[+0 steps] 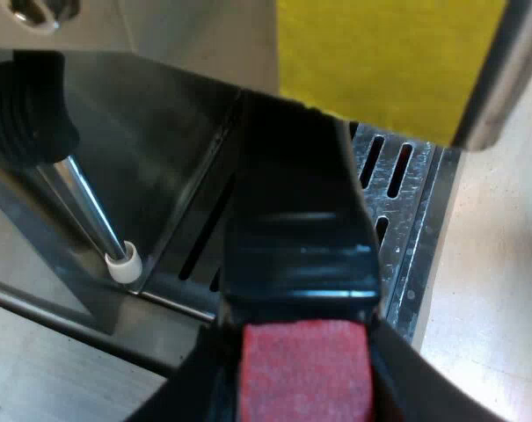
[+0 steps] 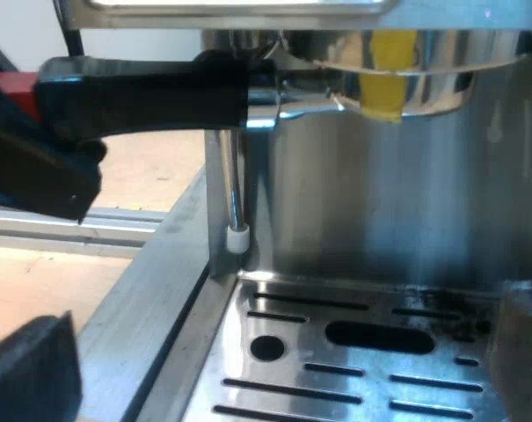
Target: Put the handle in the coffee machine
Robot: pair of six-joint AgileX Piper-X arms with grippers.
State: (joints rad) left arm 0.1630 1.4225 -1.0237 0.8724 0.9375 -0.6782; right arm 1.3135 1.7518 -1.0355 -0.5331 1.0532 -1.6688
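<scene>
Left wrist view: the left gripper (image 1: 305,391) has its jaws closed on the handle (image 1: 296,229), close to its red end (image 1: 305,369), with one dark finger against each side of the red part. The black handle runs away from the camera toward the front of the espresso machine (image 1: 204,44). Below the handle lies the slotted drip tray (image 1: 402,193). Near it hangs the steam pipe (image 1: 81,202) with its white tip. A yellow patch (image 1: 389,53) sits above the far end of the handle. The pale desk (image 1: 503,308) is just beside the tray.

Right wrist view: the metal holder (image 2: 397,75) is up against the underside of the machine's brew head, well above the drip tray. The handle goes out from it sideways and about level, and the left gripper is at its red end. The steam pipe hangs near the place where handle and holder meet. The right gripper (image 2: 274,369) is low in front of the drip tray, with its jaws wide apart and nothing between them.

As I judge it, the greater part of the task is done, because the holder is already raised into its place at the machine. What is left is probably to turn the handle until it locks and then to let it go. Whether it is already locked, I cannot tell.

I can read no brand, label or writing. The yellow patch carries no letters.
</scene>
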